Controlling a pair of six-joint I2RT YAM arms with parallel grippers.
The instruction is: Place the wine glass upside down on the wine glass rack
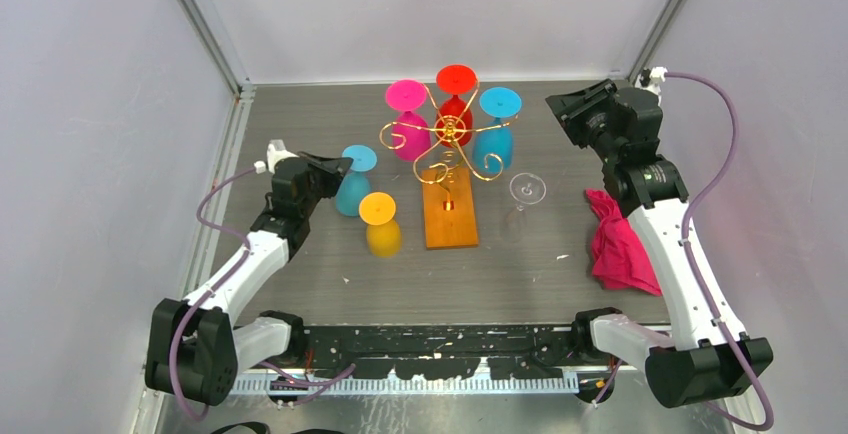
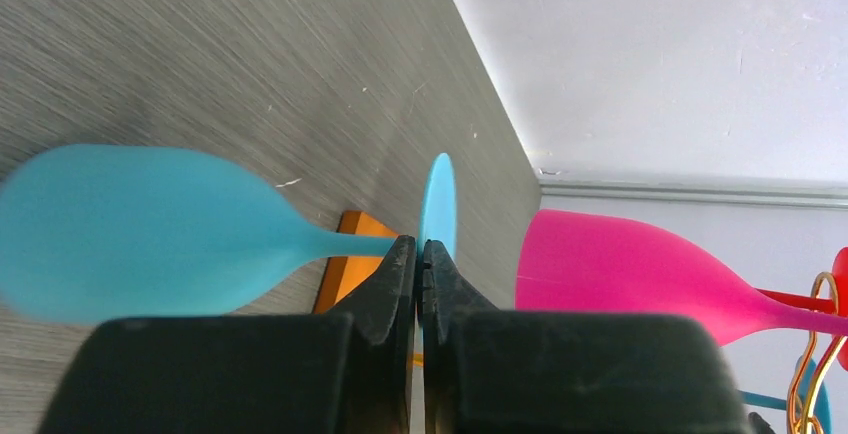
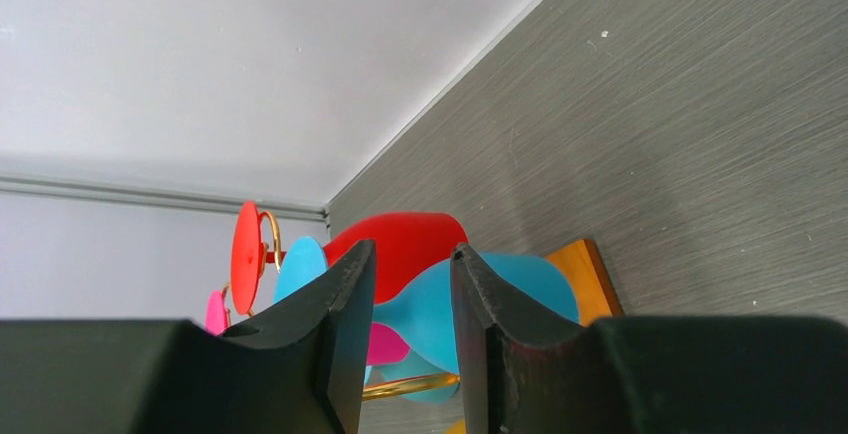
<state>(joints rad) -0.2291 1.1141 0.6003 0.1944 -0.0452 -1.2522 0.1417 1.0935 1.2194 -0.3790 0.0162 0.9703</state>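
Nearest you, the yellow glass stands bowl-down on the tabletop and the pink cloth lies off to the right. Neither belongs to this step, but the yellow glass sits just beside your path.

A little farther in, your left end effector is clenched on the stem of the light blue wine glass, right under its foot. The bowl points down at the tabletop, so the glass is already inverted. I cannot tell whether its rim rests on the surface or hangs just above it.

Grip firmly and lift straight up first, high enough that the rim clears the yellow glass and the wooden base to its right. Do not roll the wrist: the stem looks thin and slick, and a tilt could let the bowl swing between the fingers. The clear glass beyond the base is off your line, so leave it.

Then carry the glass toward the wine glass rack, where a pink glass, a red glass and a hung blue glass already fill the far arms. From above, the curled arms facing you look free. Take the near left one, enter from the open end of the curl, slide the stem in level, and let go only once the foot bears on the wire.

Farthest off, your right end effector hangs released with nothing between its fingers; leave it parked, well apart from the rack
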